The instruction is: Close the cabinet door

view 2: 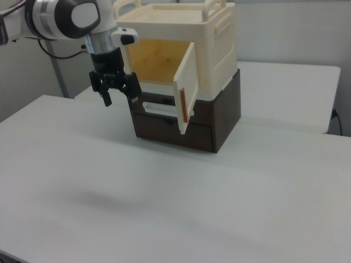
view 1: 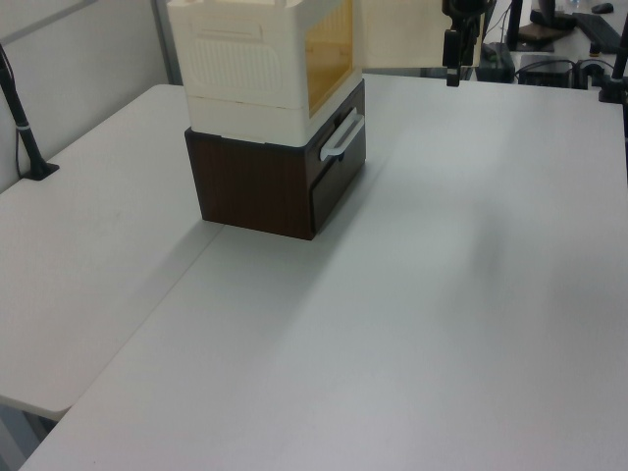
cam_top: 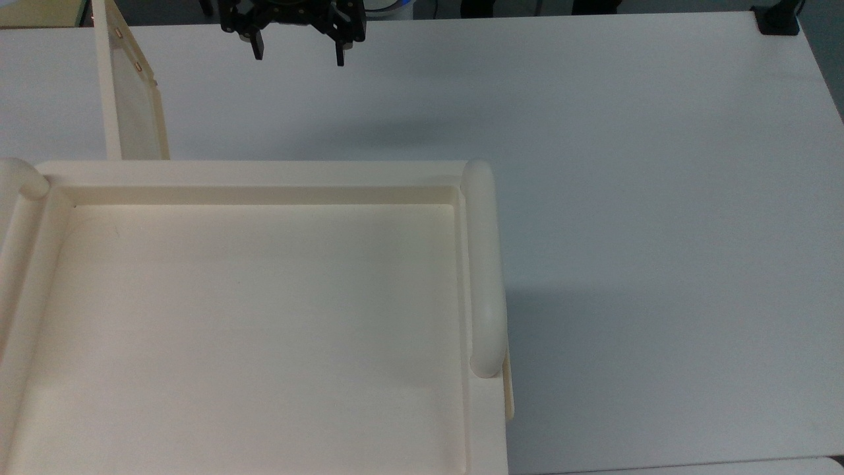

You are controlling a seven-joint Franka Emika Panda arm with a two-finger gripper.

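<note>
The cabinet is a cream box on a dark brown base, and its wide recessed top takes up the top view's lower left. The cabinet door stands swung out from the front, leaving the yellowish inside open. This thin cream panel also appears as the door at the top view's upper left and the door in the left view. My black gripper hangs open above the table, to the right of the door in the top view and apart from it. In the right view the gripper is left of the opening. Nothing is between its fingers.
The dark brown base has a drawer with a white handle. A thick rounded rail runs along the cabinet top's right side. A black clamp sits at the white table's far corner. A black post stands at the left view's left.
</note>
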